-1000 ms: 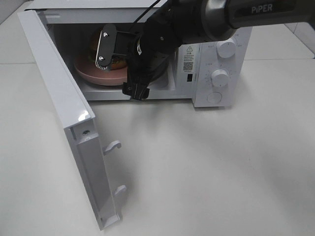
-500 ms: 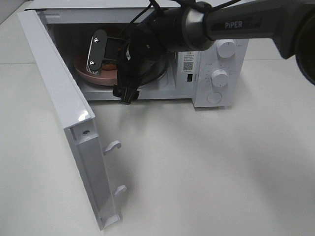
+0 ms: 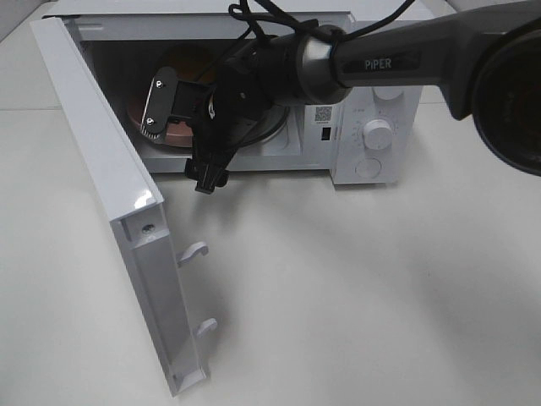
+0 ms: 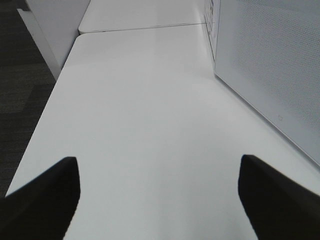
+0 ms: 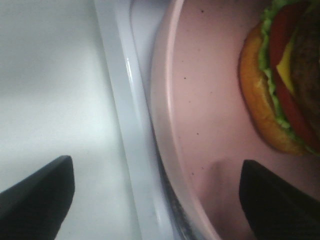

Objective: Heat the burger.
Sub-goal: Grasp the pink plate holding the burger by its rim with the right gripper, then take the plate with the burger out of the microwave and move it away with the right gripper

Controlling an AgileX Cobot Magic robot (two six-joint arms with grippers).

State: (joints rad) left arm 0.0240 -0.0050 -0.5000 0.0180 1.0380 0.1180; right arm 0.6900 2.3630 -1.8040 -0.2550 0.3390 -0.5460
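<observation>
The burger, a golden bun with lettuce, tomato and a dark patty, lies on the round pink plate inside the open microwave. From the high camera only the burger's brown top shows behind the arm. My right gripper hangs open at the oven's mouth, one finger above the plate's left edge and one at the sill. In the right wrist view the right gripper straddles the plate's rim and grips nothing. My left gripper stands open over bare table.
The microwave's door swings out to the left, with its latch hooks facing the table. Knobs sit on the panel at the right. The microwave's perforated door stands close to the left gripper. White table spreads in front.
My right gripper has slid left across the oven's mouth and drawn back toward the sill, uncovering more of the burger's top. The left arm has not moved.
</observation>
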